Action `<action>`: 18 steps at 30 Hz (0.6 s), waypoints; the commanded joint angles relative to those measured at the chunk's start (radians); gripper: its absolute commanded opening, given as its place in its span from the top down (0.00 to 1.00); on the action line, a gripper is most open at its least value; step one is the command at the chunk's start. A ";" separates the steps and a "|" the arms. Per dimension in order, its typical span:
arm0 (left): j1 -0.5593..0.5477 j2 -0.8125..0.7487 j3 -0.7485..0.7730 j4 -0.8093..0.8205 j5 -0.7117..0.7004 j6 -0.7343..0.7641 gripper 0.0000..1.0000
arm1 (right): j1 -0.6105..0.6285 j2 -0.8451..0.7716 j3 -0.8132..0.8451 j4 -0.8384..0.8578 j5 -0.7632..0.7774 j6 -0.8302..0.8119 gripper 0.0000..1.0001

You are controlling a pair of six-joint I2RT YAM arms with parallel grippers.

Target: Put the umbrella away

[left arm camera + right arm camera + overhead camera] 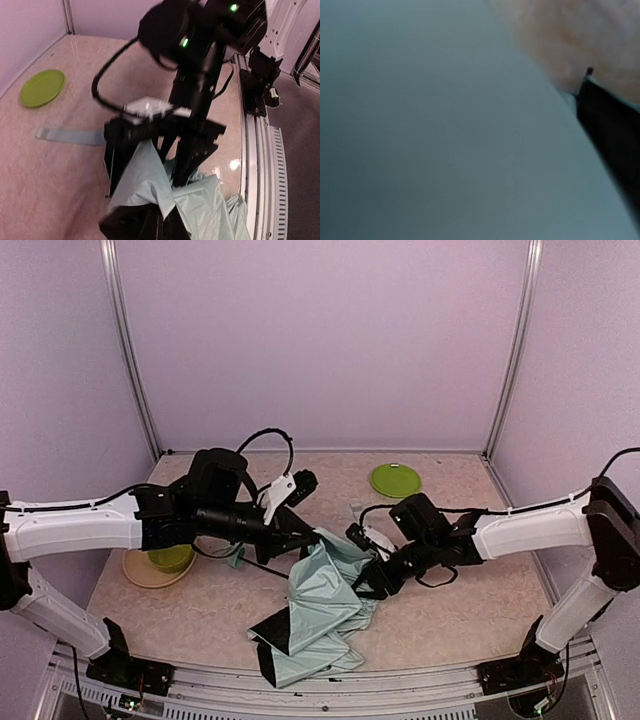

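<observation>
The umbrella (322, 612) lies crumpled at the middle front of the table, pale mint fabric with black lining showing. Its shaft and handle show in part to the left of the fabric. A mint strap (70, 136) lies flat on the table. My left gripper (292, 538) is at the fabric's upper left edge. In the left wrist view its dark fingers (145, 222) look shut together with the fabric (145, 180) draped over them. My right gripper (375, 580) presses into the fabric from the right. In the left wrist view it (155, 162) stands open with fabric rising between its jaws. Mint fabric (445, 140) fills the right wrist view.
A green plate (396, 480) lies at the back right and also shows in the left wrist view (42, 87). A green bowl (170, 558) sits on a tan plate (138, 575) at the left. The metal front rail (260, 150) runs close to the fabric.
</observation>
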 commanded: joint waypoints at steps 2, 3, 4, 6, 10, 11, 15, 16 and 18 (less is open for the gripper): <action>0.012 0.104 0.215 -0.015 0.030 0.081 1.00 | -0.063 0.172 0.014 0.130 -0.154 -0.084 0.50; 0.025 0.137 0.240 -0.031 0.037 0.088 1.00 | -0.074 0.193 0.012 0.121 -0.169 -0.104 0.50; 0.049 0.166 0.250 -0.039 0.048 0.088 1.00 | -0.081 0.208 0.005 0.114 -0.179 -0.124 0.50; 0.118 0.240 0.250 -0.019 0.094 0.058 1.00 | -0.091 0.222 -0.014 0.117 -0.193 -0.150 0.50; 0.216 0.443 0.321 -0.069 0.120 0.016 1.00 | -0.106 0.192 -0.040 0.146 -0.214 -0.160 0.51; 0.225 0.489 0.344 -0.083 0.123 0.009 1.00 | -0.113 0.172 -0.041 0.145 -0.206 -0.156 0.51; 0.235 0.626 0.388 -0.115 0.130 -0.020 1.00 | -0.133 0.036 -0.047 0.110 -0.124 -0.135 0.49; 0.235 0.648 0.394 -0.126 0.134 -0.022 1.00 | -0.135 -0.004 -0.050 0.095 -0.085 -0.131 0.49; 0.242 0.654 0.401 -0.127 0.147 -0.029 1.00 | -0.135 -0.084 -0.054 0.055 0.000 -0.121 0.48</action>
